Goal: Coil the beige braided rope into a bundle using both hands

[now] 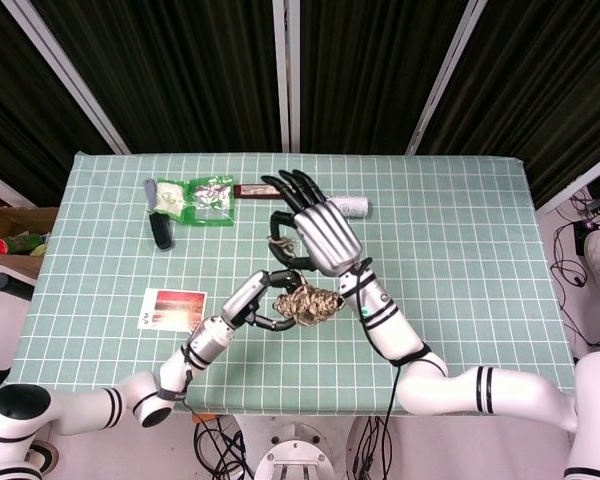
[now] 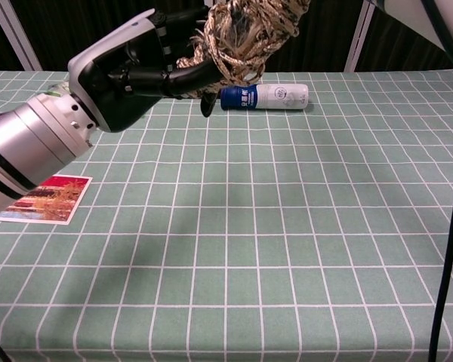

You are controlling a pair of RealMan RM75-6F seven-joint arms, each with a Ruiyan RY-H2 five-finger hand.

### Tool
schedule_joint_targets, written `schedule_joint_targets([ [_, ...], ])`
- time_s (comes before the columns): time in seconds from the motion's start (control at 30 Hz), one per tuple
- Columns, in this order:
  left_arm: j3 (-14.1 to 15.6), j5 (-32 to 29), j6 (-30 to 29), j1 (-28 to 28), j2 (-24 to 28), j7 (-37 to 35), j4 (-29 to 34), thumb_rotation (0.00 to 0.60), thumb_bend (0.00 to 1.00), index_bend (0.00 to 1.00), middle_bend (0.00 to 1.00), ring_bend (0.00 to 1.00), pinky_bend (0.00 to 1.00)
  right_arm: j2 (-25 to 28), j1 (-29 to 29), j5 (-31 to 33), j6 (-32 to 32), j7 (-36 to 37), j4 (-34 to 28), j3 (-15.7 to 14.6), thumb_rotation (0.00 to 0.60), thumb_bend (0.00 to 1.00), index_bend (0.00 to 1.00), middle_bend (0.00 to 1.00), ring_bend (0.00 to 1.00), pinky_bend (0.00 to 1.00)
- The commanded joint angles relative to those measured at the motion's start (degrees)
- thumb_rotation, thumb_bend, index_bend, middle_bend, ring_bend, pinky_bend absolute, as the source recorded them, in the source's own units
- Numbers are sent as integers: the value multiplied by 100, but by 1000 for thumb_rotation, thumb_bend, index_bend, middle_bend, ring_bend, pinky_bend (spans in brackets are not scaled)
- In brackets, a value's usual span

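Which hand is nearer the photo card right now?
Left. The left hand holds the rope just right of the photo card; the right hand is farther right, above the rope.

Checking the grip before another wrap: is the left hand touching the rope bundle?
Touching. In the chest view the left hand has its fingers pressed into the rope bundle.
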State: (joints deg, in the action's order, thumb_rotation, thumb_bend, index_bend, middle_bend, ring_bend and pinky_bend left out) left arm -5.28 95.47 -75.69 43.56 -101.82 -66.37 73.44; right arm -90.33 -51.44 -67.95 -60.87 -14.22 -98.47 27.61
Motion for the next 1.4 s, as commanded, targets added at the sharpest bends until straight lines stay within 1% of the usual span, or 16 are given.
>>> schedule_joint_targets([
  [0.03,65,54,3,84,47,-613,-127,600,454,788,778,636,634,120,157,31,-84,337,-11,-78,600,554,976,119,0,0],
  [0.17,76,43,-4,123,57,-1128,-148,600,454,788,779,637,634,167,288,1,-163,720,-8,-173,600,563,976,122,0,0],
  [0.33,51,-34,-22,127,72,-1605,-137,600,454,789,780,638,634,170,413,1,-212,1135,39,-276,600,567,976,124,0,0],
  [0.47,16,-106,-76,99,122,-2019,-44,600,454,789,780,639,634,179,530,-40,-221,1464,66,-412,600,568,976,125,0,0],
  [0.6,-27,-175,-101,71,188,-2285,50,600,455,789,780,639,634,190,653,-189,-276,1681,78,-590,600,556,976,124,0,0],
  [0.87,-213,-526,-1,-18,209,-2414,188,600,455,789,781,638,634,218,948,-622,-545,2000,-14,-958,600,544,975,124,0,0],
  [1.1,-323,-588,59,-25,215,-2442,214,600,455,789,782,639,634,262,1148,-813,-599,2343,-230,-1192,600,532,954,118,0,0],
  [1.13,-329,-583,64,-25,217,-2447,215,600,455,789,782,639,634,269,1171,-852,-612,2389,-236,-1217,600,508,916,105,0,0],
  [1.17,-333,-571,64,-25,221,-2444,216,600,455,789,782,639,634,275,1208,-914,-647,2471,-227,-1245,600,468,854,88,0,0],
  [1.2,-336,-564,65,-25,225,-2433,219,600,455,789,782,639,634,273,1239,-959,-686,2545,-204,-1261,600,404,733,58,0,0],
  [1.23,-339,-557,63,-28,230,-2416,223,600,455,789,782,639,634,271,1274,-987,-721,2616,-181,-1277,600,306,532,25,0,0],
  [1.27,-342,-553,63,-30,235,-2403,230,600,454,789,782,639,634,277,1303,-1008,-738,2666,-165,-1299,600,256,395,12,0,0],
  [1.3,-347,-549,62,-35,248,-2392,243,600,455,789,782,639,634,303,1358,-998,-759,2732,-153,-1328,600,185,203,1,0,0],
  [1.33,-354,-550,62,-39,258,-2382,253,600,455,789,782,639,634,323,1399,-1001,-783,2789,-138,-1345,600,123,72,0,0,0],
  [1.37,-362,-554,65,-44,270,-2365,262,600,455,789,782,639,634,346,1454,-1013,-825,2847,-103,-1367,600,82,12,0,0,0],
  [1.4,-368,-558,67,-48,278,-2355,268,600,455,789,782,639,634,361,1497,-1029,-863,2892,-73,-1384,600,39,0,0,0,0],
])
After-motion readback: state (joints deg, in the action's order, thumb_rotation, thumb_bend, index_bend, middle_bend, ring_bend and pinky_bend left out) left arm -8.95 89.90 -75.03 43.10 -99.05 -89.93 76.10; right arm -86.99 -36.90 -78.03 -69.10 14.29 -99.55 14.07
